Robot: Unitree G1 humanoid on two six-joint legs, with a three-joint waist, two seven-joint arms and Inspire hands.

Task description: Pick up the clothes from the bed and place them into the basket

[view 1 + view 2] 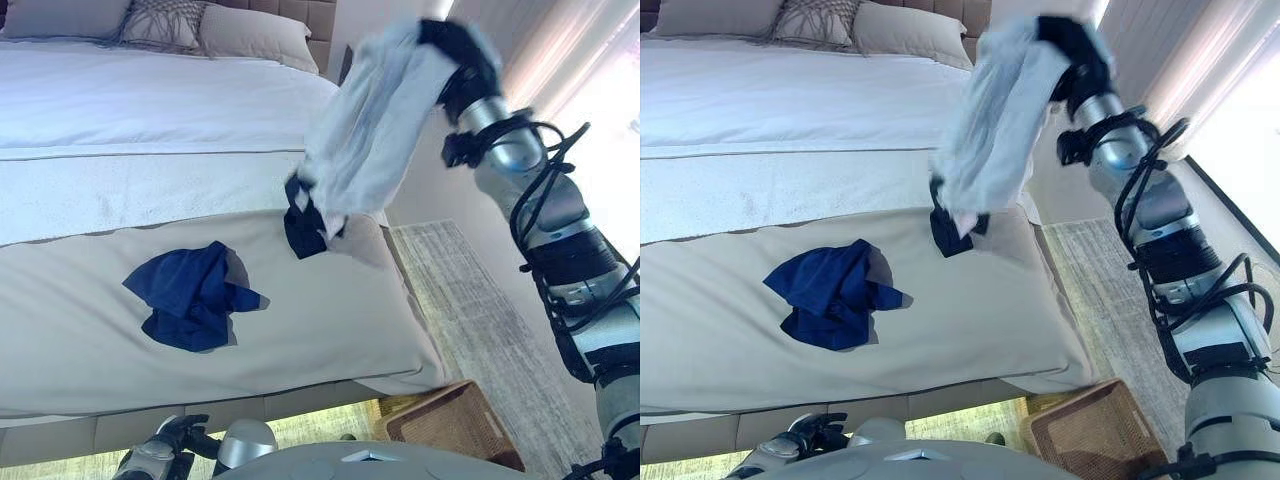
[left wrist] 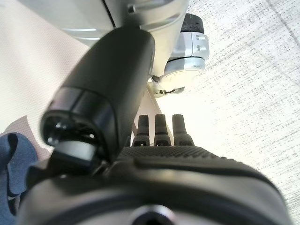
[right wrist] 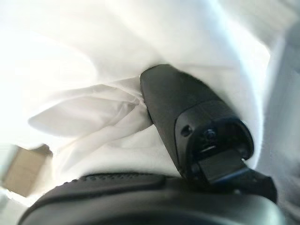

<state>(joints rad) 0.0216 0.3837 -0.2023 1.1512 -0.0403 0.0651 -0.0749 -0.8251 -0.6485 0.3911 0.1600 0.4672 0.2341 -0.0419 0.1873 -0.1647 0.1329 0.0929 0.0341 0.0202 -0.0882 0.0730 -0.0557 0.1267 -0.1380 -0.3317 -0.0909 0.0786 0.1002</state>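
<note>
My right hand (image 1: 455,50) is raised high over the bed's right side, shut on a white garment (image 1: 365,130) that hangs from it; a dark navy garment lies on the bed beneath its lower end. In the right wrist view the thumb (image 3: 187,108) presses into the white cloth (image 3: 93,70). A crumpled dark blue garment (image 1: 190,295) lies on the beige blanket (image 1: 330,320) near the bed's foot. The brown woven basket (image 1: 450,425) stands on the floor by the bed's lower right corner. My left hand (image 1: 175,440) hangs low below the bed's foot, fingers relaxed and straight (image 2: 159,131).
Pillows (image 1: 250,30) lie at the head of the bed. A grey patterned rug (image 1: 480,310) covers the floor to the right of the bed. A bright curtained window (image 1: 1230,90) is at the far right.
</note>
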